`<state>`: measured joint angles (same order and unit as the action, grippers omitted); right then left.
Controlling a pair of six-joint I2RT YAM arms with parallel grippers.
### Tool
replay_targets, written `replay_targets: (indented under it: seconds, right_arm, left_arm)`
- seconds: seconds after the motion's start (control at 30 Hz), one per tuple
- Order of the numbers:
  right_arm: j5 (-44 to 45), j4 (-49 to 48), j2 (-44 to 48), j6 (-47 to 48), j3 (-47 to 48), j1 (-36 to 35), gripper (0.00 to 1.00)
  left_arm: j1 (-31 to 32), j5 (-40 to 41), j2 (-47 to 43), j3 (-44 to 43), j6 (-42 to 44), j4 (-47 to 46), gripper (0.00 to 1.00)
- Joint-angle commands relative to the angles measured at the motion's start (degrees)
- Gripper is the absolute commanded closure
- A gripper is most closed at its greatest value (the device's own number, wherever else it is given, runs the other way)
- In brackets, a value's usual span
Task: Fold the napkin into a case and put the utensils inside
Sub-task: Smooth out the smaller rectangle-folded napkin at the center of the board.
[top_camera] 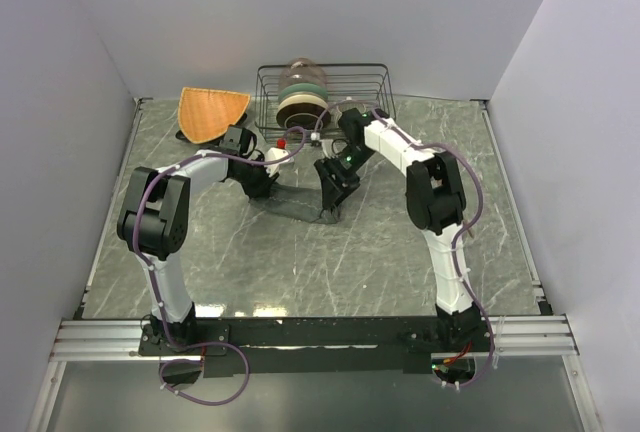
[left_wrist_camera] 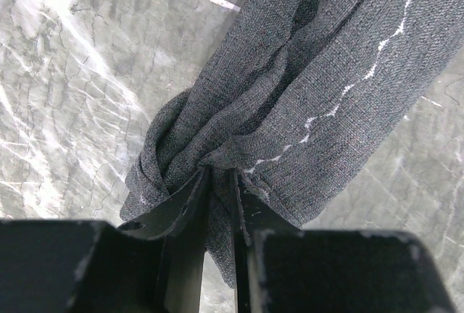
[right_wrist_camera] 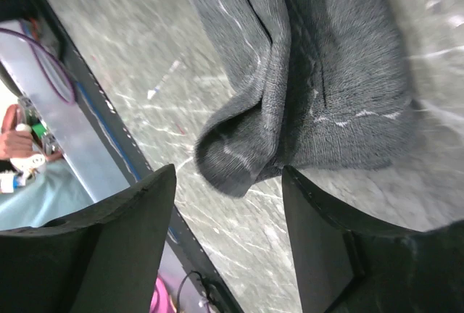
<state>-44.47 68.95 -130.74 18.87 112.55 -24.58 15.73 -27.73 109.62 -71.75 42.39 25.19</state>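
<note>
The dark grey napkin [top_camera: 297,202] lies bunched and crumpled on the marble table between my two grippers. My left gripper [top_camera: 262,180] is shut on a gathered fold of it; in the left wrist view the cloth [left_wrist_camera: 319,74] is pinched between the closed jaws of the gripper [left_wrist_camera: 221,175] and stretches away up and right. My right gripper [top_camera: 335,195] is open at the napkin's other end. In the right wrist view a rolled end of the cloth [right_wrist_camera: 290,96] lies just beyond the spread jaws of the gripper [right_wrist_camera: 228,175], not held. No folded case shows in any view, but a copper utensil shows partly behind my right arm.
A black wire rack [top_camera: 322,92] with stacked bowls stands at the back centre. The orange fan-shaped mat [top_camera: 210,110] lies to its left. A small red and white object [top_camera: 283,145] sits in front of the rack. White walls enclose the table.
</note>
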Motion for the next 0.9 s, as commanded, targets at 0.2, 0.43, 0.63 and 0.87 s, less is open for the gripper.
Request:
replay_targets:
  seconds: [0.2, 0.43, 0.63, 0.87]
  right_arm:
    - [5.79, -7.42, 3.03, -3.31, -1.11, -0.74, 0.95]
    - [8.16, -10.16, 2.34, -5.60, 0.65, 0.67, 1.00]
    - [12.73, -9.97, -2.76, -5.60, 2.41, 0.50, 1.00]
    - [17.92, -10.85, -5.23, -5.86, 2.23, 0.06, 1.00]
  left_arm:
    - [-0.34, 1.10, 1.82, 1.17, 1.03, 1.44, 0.78]
    - [-0.61, 1.27, 2.17, 0.64, 1.11, 1.18, 0.78]
    - [-1.66, -1.00, 0.51, 0.29, -1.25, -0.40, 0.67]
    - [-3.07, -8.56, -9.33, 3.27, -4.42, -8.12, 0.54]
